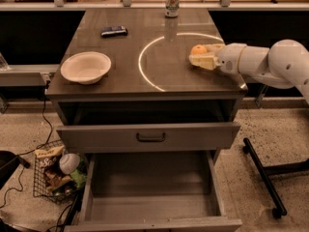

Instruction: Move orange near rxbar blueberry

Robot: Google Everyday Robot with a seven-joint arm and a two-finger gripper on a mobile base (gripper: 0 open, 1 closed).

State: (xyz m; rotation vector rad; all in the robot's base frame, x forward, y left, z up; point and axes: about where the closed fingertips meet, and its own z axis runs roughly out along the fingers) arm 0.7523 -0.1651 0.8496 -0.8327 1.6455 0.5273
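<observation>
1. Camera view: your pale two-finger gripper [199,55] sits near the right edge of the grey-brown tabletop [120,57]. It looks closed around the small round orange fruit [198,49], which shows only as a bright dome between the fingers.
2. The flat, dark blue-black shiny-wrapped rxbar blueberry [114,31] lies well apart, to the left and farther back, with its long axis running side to side.
3. I judge your carry goes leftward and away, over the white ring [139,62], ending just beside the bar.

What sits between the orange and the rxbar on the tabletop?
Only bare tabletop crossed by the white circle line, in the camera view. The orange is at the gripper, near the table's right edge; the rxbar lies back left.
</observation>
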